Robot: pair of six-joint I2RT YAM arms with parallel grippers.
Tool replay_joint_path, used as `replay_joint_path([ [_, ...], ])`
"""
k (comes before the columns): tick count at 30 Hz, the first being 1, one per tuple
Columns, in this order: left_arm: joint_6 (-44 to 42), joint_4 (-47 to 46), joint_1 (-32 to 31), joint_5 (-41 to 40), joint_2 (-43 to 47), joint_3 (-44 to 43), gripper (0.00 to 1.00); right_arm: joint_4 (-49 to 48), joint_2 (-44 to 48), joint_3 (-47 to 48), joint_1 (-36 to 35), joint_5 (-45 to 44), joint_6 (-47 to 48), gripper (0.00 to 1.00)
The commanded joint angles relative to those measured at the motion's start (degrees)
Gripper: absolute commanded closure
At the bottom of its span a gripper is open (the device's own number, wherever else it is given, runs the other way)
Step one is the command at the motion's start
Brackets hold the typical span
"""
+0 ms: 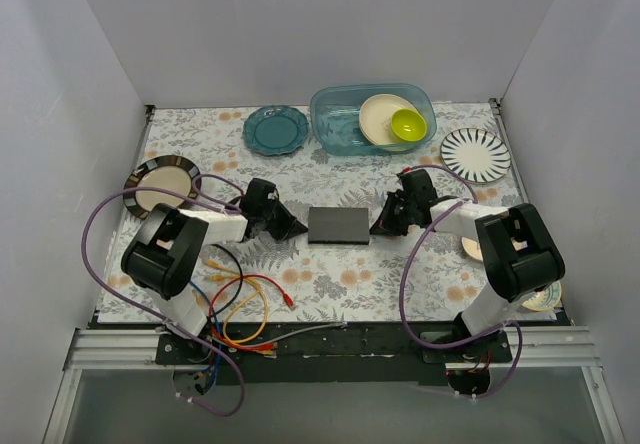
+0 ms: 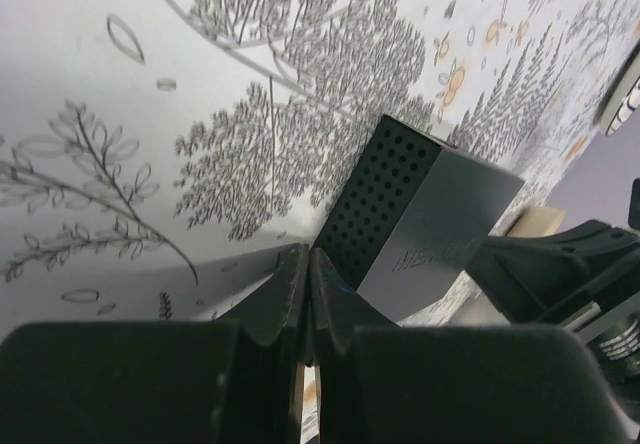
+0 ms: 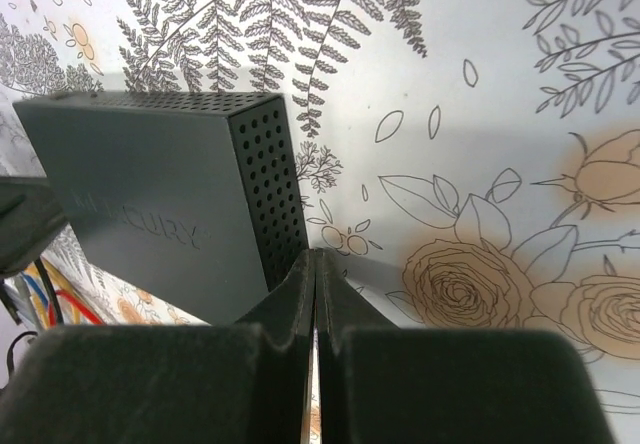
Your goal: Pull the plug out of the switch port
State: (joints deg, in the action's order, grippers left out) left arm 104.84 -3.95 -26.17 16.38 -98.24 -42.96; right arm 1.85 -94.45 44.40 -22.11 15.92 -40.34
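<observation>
Switch point(image 1: 338, 225): rigid, light box, likely to slide; brace at perforated short ends
Left pincer point(image 2: 306, 262): closed right up, empty
Right pincer point(image 3: 315, 264): closed right up, empty
Plug: none seen

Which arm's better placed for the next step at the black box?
Left, marginally: left gripper and right gripper, both shut, flank the black box; no plugged cable shows, but the loose cables lie on the left.

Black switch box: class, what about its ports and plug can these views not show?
Ports: top external shows only the lid of the black box; sockets hidden.
Plug: both wrist views show only perforated ends; none seen.
Ends of the cables: top external, too small to trace.
</observation>
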Motion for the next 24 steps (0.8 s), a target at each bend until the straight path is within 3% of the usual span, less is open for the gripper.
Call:
replay_joint_path([
  [1,0.37,-1.59,-4.50,7.62,4.35,4.54,0.98,0.35,-0.03,-2.30,-1.27,-0.98,1.14,0.99],
  [8,2.04,-1.42,-4.50,6.65,7.79,8.42,0.97,-0.44,2.69,-6.86,-1.36,-0.46,1.14,0.99],
  [24,1.16,3.50,-4.41,2.43,7.18,5.08,0.86,0.52,7.97,-11.00,-2.41,0.43,1.40,0.99],
])
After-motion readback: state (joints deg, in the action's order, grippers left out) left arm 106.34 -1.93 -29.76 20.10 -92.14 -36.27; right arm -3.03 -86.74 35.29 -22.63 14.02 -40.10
